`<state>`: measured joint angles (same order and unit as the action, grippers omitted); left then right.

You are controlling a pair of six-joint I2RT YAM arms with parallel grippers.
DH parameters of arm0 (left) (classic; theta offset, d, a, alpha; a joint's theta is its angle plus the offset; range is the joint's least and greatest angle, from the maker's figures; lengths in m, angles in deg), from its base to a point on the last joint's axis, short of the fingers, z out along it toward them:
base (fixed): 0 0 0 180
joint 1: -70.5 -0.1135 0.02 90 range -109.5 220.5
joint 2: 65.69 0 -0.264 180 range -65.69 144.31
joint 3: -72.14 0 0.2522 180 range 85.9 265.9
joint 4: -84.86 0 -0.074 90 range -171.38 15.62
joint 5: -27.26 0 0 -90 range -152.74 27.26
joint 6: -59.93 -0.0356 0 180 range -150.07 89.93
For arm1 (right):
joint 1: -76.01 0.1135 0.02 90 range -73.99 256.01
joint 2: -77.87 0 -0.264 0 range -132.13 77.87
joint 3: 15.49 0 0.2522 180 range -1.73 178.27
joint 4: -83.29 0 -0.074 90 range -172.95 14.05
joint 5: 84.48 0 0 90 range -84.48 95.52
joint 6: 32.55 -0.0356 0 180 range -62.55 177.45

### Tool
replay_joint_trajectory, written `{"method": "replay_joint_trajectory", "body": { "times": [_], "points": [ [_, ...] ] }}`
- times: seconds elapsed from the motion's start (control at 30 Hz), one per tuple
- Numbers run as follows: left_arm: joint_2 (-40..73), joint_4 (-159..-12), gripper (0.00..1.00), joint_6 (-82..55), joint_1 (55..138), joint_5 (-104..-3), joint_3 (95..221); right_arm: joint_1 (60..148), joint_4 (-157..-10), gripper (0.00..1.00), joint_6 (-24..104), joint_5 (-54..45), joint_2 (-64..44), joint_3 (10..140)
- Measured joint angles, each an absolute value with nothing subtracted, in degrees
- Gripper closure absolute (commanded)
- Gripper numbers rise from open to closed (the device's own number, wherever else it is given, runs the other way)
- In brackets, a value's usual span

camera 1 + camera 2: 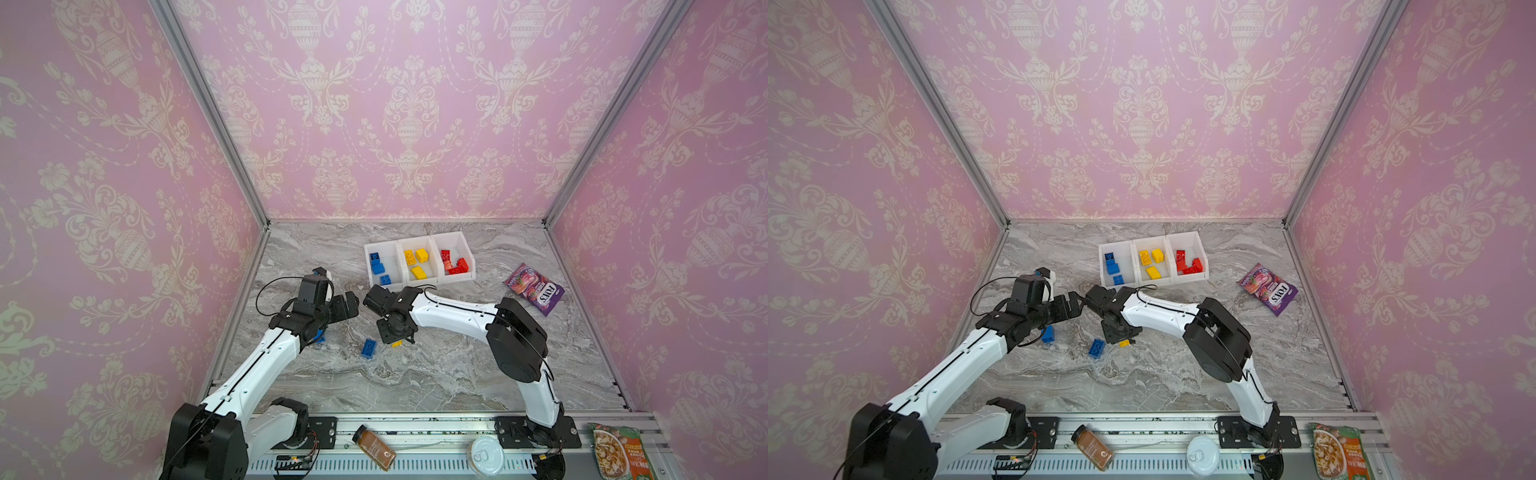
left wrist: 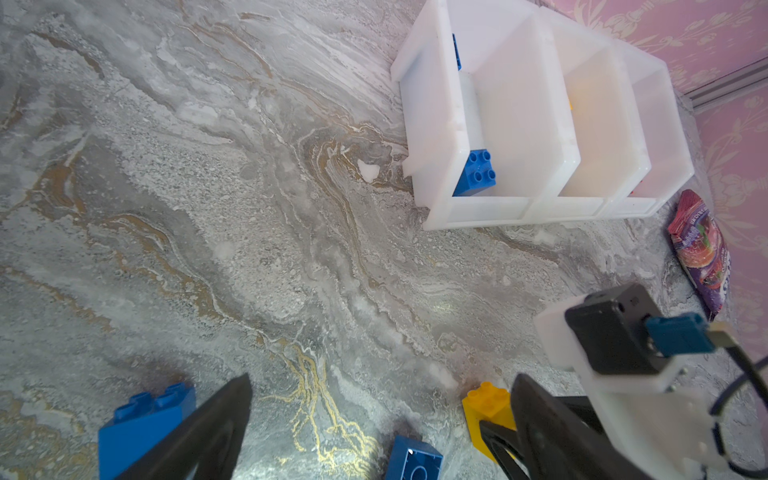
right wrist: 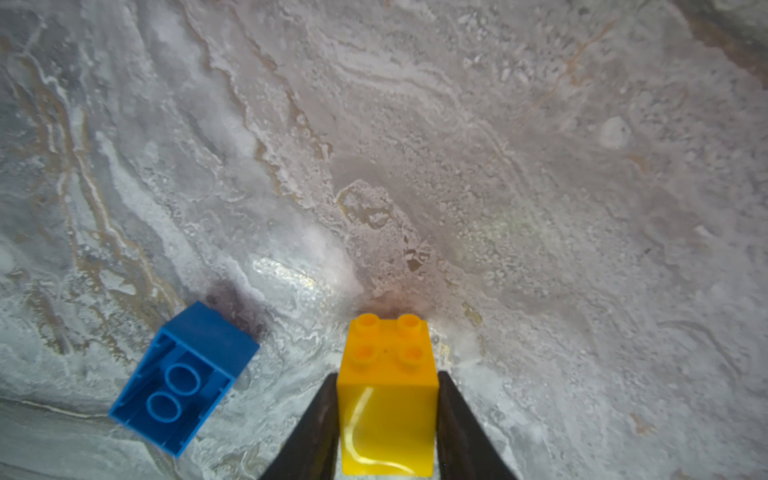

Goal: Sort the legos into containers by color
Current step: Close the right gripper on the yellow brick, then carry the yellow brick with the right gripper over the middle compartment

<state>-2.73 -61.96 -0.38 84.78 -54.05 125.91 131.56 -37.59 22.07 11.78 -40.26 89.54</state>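
Observation:
Three joined white containers (image 1: 451, 243) (image 1: 1183, 241) stand at the back of the table. The left one holds blue legos (image 1: 377, 266), the middle one yellow legos (image 1: 417, 262), the right one red legos (image 1: 455, 264). My right gripper (image 1: 395, 338) (image 3: 387, 376) points down at the table, shut on a yellow lego (image 3: 388, 395) (image 1: 397, 343) that rests on the marble. A blue lego (image 1: 368, 348) (image 3: 187, 374) lies beside it. Another blue lego (image 1: 1048, 334) (image 2: 145, 419) lies under my left arm. My left gripper (image 1: 347, 305) (image 2: 382, 377) hangs open and empty above the table.
A purple candy bag (image 1: 535, 289) lies right of the containers. On the front rail lie a brown spice bottle (image 1: 374, 446), a white-lidded can (image 1: 485, 455) and a food packet (image 1: 619, 451). Pink walls close in three sides.

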Motion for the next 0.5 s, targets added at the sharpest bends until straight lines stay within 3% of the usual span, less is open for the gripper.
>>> {"method": "replay_joint_trajectory", "body": {
  "times": [0.5],
  "points": [
    [-3.48,-61.96,0.01,-0.36,84.54,-53.88,125.89,125.7,-36.84,0.63,25.55,12.42,-32.98,91.17]
  ]
}}
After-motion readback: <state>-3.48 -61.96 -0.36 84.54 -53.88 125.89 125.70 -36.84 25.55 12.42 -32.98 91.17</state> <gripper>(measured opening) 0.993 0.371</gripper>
